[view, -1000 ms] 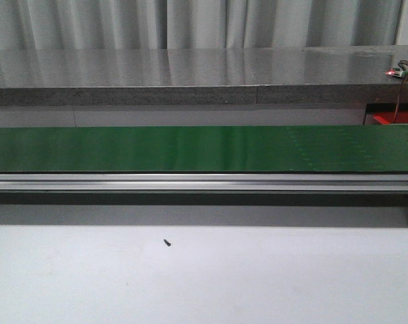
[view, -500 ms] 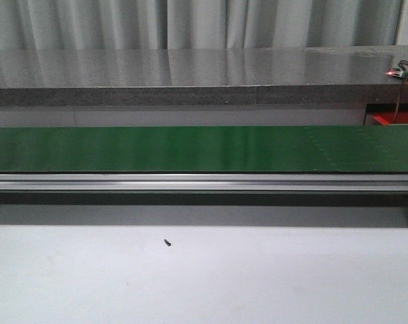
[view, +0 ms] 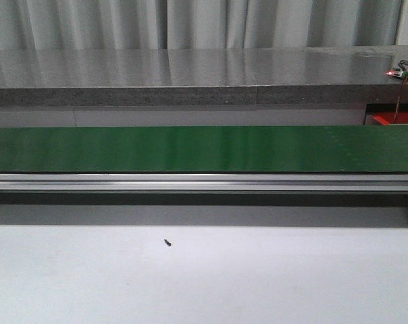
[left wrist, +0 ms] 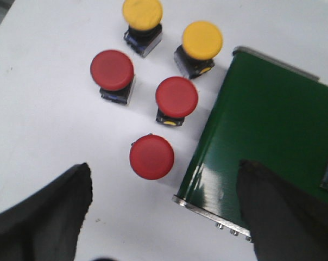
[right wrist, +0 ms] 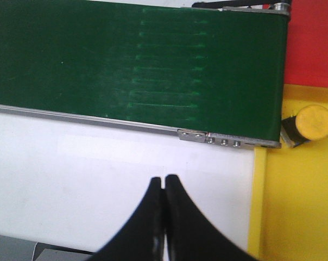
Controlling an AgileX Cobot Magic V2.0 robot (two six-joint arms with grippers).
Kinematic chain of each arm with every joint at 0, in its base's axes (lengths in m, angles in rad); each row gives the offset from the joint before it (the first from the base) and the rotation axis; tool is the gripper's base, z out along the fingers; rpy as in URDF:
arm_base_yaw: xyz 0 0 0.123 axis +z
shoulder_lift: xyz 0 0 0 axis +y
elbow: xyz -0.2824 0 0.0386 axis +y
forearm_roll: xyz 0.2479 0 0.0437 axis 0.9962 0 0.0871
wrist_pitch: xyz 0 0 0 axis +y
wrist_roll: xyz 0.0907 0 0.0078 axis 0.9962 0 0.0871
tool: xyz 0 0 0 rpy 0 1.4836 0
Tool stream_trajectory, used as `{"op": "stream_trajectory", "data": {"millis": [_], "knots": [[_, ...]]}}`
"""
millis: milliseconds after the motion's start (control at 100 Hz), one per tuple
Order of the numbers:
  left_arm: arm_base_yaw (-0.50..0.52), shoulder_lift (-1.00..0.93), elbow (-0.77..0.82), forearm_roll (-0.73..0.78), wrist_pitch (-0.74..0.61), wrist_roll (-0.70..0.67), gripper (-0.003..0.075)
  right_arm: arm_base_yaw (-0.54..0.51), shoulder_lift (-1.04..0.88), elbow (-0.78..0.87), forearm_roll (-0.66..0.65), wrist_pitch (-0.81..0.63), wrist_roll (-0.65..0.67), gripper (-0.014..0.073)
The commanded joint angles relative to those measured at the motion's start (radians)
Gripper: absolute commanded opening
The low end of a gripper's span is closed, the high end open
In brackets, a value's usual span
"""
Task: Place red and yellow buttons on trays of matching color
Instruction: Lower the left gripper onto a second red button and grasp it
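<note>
While the left gripper (left wrist: 163, 217) hangs with fingers spread above three red buttons (left wrist: 151, 156) and two yellow buttons (left wrist: 202, 41) beside the green belt's (left wrist: 272, 136) end, the right gripper (right wrist: 164, 217) is pinched together near a yellow button (right wrist: 314, 123) on the yellow tray (right wrist: 300, 206).

The left gripper (left wrist: 164, 217) has two broad black fingers (left wrist: 50, 212) with a dull, slightly rough surface and rounded edges. The right gripper (right wrist: 164, 217) has smoother, glossy black fingers (right wrist: 188, 228) that curve and taper to narrow tips. No cables, screws or markings show on either.
</note>
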Motion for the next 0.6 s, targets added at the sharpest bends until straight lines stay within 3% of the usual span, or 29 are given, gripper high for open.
{"op": "stream_trajectory", "data": {"millis": [0,590], "knots": [[0.001,-0.003,-0.017,-0.013,-0.053,-0.005,0.0545,0.000,-0.022,-0.024,-0.001,-0.049,-0.006,-0.0106],[0.001,0.191,-0.017,0.005,-0.084,-0.026,0.0545,0.000,-0.022,-0.024,-0.001,-0.049,-0.006,-0.0106]]}}
